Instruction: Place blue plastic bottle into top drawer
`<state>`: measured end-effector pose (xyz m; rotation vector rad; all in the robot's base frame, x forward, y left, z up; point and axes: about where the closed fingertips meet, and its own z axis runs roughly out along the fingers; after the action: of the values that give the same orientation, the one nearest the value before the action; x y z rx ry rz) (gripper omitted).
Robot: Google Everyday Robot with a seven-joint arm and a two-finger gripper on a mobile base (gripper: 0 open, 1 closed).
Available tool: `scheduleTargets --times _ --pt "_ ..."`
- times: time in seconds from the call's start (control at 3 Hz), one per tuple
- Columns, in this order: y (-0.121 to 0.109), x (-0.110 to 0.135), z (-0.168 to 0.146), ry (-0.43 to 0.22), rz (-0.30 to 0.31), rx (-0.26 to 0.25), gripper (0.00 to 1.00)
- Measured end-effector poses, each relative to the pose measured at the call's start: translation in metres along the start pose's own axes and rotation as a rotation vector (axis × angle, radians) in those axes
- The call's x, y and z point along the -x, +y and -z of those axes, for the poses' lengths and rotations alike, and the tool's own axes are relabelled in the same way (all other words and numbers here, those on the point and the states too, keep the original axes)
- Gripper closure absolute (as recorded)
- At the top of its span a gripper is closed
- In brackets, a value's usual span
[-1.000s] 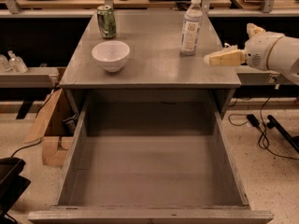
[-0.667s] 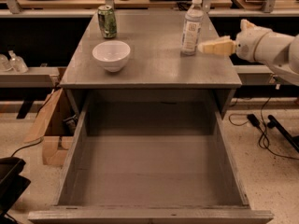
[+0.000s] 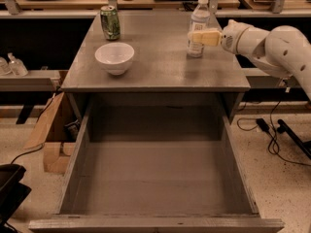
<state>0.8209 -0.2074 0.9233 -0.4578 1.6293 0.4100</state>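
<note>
On the grey cabinet top (image 3: 160,69), our gripper (image 3: 197,36) lies against the label of the blue plastic bottle (image 3: 199,17), which stands upright at the back right. We cannot tell whether it grips. A white bowl (image 3: 114,57) and a green can (image 3: 110,22) stand left. Below, the top drawer (image 3: 155,178) is pulled open.

We've got the top drawer (image 3: 155,178) pulled out in front of the table (image 3: 160,69). On the table: can (image 3: 110,22) back left, bowl (image 3: 115,57) just before it, blue plastic bottle (image 3: 198,19) back right, gripper (image 3: 196,36) at the bottle's right side.
</note>
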Motion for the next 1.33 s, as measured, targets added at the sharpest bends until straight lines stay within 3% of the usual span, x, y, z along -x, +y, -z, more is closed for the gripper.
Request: scheduleTargets --times 0.67,1.0,1.33 --pt "0.035 0.011 -0.052 -0.045 0.032 0.12 0.02" --pt "0.042 0.011 -0.065 -0.056 0.036 0.144 0.24" --pt "0.045 0.011 -0.068 -0.057 0.035 0.15 0.55"
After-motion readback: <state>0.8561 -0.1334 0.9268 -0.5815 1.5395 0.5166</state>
